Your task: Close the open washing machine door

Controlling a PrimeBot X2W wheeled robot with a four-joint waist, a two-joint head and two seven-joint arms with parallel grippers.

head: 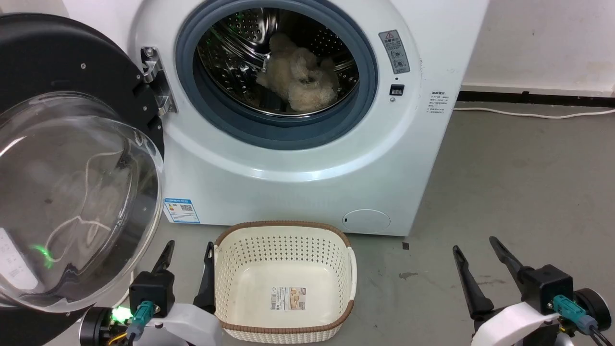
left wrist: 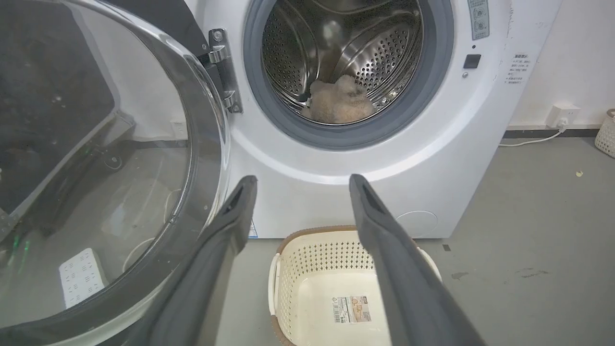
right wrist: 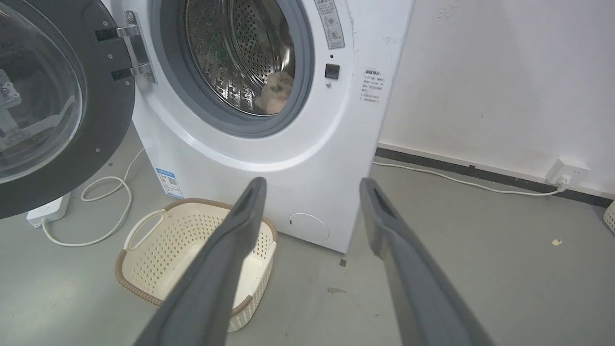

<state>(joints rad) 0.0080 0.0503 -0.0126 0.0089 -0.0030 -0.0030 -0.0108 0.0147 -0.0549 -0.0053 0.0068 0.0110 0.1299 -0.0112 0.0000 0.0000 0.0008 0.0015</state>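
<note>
The closing has not begun. The washing machine door stands wide open, swung to the robot's left on its hinge, and nothing touches it. The left tool and the right tool both hang low with fingers spread wide and empty.

I think the next move is for the left tool, which is nearest: reach the door's outer side and push it toward the drum mouth of the washing machine.

A cream laundry basket stands on the floor just before the machine and may hinder the arm. The beige fluffy item lies inside the drum, away from the gasket.
</note>
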